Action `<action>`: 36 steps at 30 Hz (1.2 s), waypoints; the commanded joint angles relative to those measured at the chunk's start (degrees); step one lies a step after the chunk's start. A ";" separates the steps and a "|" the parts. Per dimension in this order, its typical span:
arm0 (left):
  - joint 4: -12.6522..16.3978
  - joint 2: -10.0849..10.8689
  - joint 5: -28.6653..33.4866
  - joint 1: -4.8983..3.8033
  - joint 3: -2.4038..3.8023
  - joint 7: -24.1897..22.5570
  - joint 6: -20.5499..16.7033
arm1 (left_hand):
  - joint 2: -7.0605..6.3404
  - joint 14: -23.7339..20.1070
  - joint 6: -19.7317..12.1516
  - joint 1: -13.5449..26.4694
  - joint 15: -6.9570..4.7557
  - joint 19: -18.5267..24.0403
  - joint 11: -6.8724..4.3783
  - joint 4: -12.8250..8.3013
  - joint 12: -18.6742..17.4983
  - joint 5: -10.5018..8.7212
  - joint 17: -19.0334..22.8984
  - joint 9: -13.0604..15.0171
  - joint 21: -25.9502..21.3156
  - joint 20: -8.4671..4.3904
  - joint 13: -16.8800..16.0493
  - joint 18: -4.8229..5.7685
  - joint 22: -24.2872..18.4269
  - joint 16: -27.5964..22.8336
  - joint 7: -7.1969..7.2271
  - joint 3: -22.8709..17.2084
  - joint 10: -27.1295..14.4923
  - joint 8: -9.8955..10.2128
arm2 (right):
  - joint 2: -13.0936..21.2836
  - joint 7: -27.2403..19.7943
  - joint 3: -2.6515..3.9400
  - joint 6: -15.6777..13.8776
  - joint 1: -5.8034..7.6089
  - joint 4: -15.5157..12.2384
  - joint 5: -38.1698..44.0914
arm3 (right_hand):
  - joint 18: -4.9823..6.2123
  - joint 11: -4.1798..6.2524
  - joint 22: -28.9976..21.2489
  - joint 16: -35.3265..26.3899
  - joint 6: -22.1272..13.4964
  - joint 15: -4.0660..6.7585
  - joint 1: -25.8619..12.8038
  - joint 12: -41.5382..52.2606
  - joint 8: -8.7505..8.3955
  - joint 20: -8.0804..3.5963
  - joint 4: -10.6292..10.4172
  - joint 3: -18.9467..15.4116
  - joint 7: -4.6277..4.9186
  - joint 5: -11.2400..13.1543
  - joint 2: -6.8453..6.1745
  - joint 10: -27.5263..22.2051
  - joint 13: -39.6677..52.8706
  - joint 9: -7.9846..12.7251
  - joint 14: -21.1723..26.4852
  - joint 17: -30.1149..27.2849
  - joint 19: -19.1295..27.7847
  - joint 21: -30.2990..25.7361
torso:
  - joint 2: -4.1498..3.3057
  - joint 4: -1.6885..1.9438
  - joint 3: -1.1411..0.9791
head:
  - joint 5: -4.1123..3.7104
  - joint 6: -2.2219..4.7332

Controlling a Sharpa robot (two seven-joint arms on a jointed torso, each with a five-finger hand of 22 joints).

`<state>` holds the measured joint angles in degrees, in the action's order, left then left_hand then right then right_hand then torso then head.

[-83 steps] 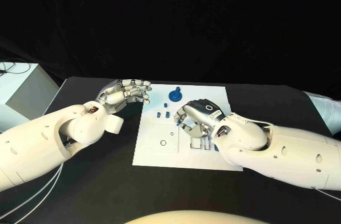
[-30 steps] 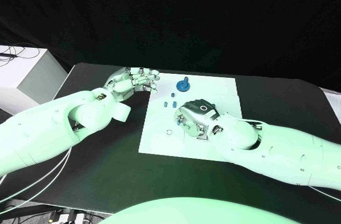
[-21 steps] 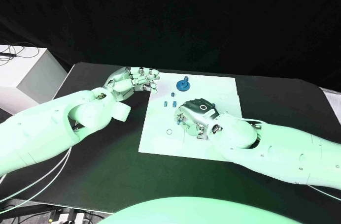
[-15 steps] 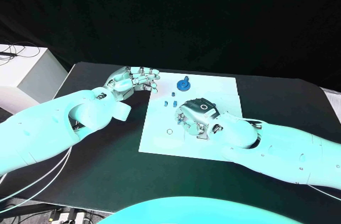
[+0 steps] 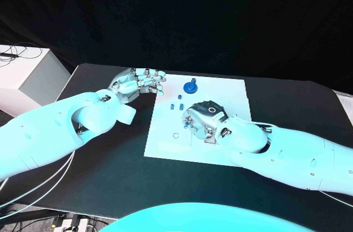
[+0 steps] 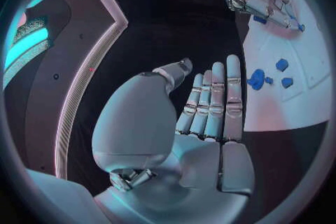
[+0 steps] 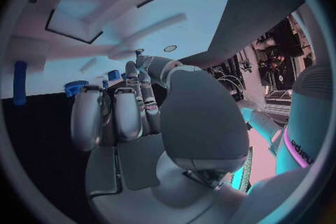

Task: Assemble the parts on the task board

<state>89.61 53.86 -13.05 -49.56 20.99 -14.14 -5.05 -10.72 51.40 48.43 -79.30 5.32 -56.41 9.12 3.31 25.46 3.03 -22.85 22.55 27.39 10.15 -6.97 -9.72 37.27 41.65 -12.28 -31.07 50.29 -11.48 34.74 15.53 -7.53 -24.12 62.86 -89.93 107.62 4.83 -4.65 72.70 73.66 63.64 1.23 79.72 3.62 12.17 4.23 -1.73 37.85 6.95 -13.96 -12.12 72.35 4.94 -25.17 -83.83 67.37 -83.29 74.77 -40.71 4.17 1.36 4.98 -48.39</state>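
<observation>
From my remote station I look down on a black table (image 5: 110, 155) set against black drapery (image 5: 221, 33) that closes off the whole far side. A white box-shaped cabinet (image 5: 26, 79) stands just beside the table's far left corner, with dark cables (image 5: 9, 53) lying on its top.

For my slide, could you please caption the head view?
Right hand works over the task board among blue parts; left hand hovers at its far left corner.
</observation>
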 commanded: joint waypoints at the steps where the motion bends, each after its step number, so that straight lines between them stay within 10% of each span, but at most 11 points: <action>1: 0.10 -0.06 -0.01 0.00 0.04 -0.19 1.03 | 0.31 0.33 -0.42 -0.10 0.16 -0.19 0.17 -0.17 -0.04 0.06 -0.04 -0.05 -0.09 -0.03 0.05 -0.54 0.08 -0.20 -0.52 -0.02 -0.11 -0.09 | -0.09 -0.12 -0.01 0.69 -0.04 0.03 0.88 | -1.02 1.52 0.05 0.30 0.31 0.40 -0.03 0.40 0.26 -0.20 -0.02 0.48 0.07 -0.24 0.43 1.73 0.05 0.01 -2.46 0.00 -0.39 0.29 | 0.00 0.04 0.01 | -0.11 0.02; 36: 0.10 0.03 0.03 0.01 0.04 0.06 1.41 | 0.40 0.36 -0.44 0.07 0.18 -0.13 0.18 -0.06 -0.01 0.05 -0.07 -0.10 -0.13 0.01 0.10 -0.54 0.09 -0.32 -0.52 -0.03 -0.13 -0.16 | -0.36 0.19 -0.22 1.35 -0.08 0.40 0.78 | -1.03 1.53 0.15 0.41 0.28 0.40 -0.19 0.36 0.37 -0.19 0.02 0.55 0.06 -0.19 0.44 1.83 0.06 -0.13 -2.46 0.00 -0.38 0.37 | -0.08 0.06 0.05 | -0.15 -0.44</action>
<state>89.59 53.95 -13.03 -49.56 20.99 -13.89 -4.70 -10.72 51.40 48.43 -79.31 5.32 -56.41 9.12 3.31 25.46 3.03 -22.85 22.50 27.39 10.15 -6.92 -9.72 37.26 41.65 -12.28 -31.07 50.29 -11.48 34.49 15.55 -7.74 -23.64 62.83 -89.63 107.65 4.83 -4.65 72.76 73.89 63.62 1.23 79.71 3.77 12.40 4.23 -1.74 38.20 7.06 -13.98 -12.15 72.35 4.93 -25.25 -83.83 67.37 -83.29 74.77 -40.76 4.24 1.39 4.84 -48.83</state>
